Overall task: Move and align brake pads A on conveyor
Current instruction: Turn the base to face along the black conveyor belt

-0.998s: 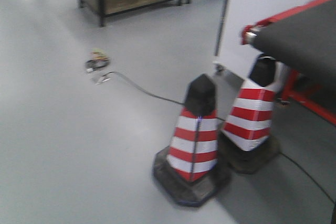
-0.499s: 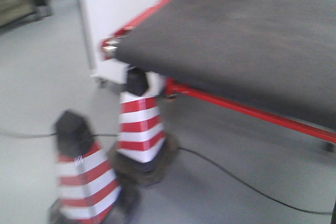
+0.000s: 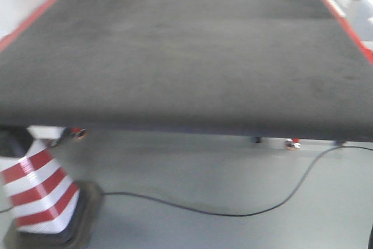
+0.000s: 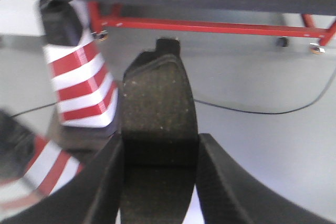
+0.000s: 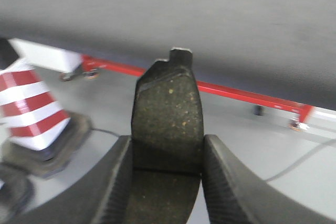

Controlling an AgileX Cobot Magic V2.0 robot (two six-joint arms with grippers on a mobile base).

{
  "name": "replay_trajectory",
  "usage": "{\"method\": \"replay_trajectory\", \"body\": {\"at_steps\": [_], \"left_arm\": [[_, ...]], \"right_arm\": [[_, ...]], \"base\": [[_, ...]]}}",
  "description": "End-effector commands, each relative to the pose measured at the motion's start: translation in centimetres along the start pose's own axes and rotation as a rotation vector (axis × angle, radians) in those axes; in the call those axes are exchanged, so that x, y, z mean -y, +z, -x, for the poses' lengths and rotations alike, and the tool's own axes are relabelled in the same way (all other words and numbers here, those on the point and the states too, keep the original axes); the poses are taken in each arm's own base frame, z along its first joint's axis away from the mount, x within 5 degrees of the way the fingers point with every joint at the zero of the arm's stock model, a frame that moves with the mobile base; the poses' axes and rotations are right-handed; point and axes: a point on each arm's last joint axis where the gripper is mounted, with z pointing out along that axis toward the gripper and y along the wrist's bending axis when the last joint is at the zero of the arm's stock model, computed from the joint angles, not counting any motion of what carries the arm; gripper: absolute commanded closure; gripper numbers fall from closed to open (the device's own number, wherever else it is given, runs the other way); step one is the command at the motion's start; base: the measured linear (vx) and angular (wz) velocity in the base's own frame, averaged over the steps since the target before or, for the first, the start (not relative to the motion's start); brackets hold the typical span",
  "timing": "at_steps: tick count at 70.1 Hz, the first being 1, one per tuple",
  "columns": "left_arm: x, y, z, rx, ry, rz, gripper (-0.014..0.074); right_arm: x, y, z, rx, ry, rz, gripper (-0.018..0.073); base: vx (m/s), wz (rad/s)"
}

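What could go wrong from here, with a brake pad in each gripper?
1. The left gripper holds the left brake pad above the conveyor edge; lowering it too early could knock it on the red frame.
2. The right gripper clamps the right brake pad only at its lower part, so a bump might tilt it.
3. The floor cable and striped cone lie close and could be snagged.
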Motion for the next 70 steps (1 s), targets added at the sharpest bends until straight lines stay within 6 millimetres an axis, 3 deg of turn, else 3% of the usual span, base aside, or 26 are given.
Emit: {"method": "replay_trajectory", "body": {"at_steps": [1,28,70], "left_arm": [[0.14,-0.48,1.42,0.097,0.001,-0.013,0.0602],[0.14,-0.48,1.42,0.097,0.001,-0.013,0.0602],[0.14,-0.48,1.42,0.097,0.001,-0.013,0.0602]], "right_arm": [[-0.07,-0.46,1.69,0.117,-0.014,0.007,0.0571],[-0.06,-0.46,1.68,0.116,-0.014,0.006,0.0571],[-0.07,-0.46,1.69,0.117,-0.014,0.007,0.0571]], "base": [[0.25,-0.56],[0.32,-0.29],[0.39,0.10]]}}
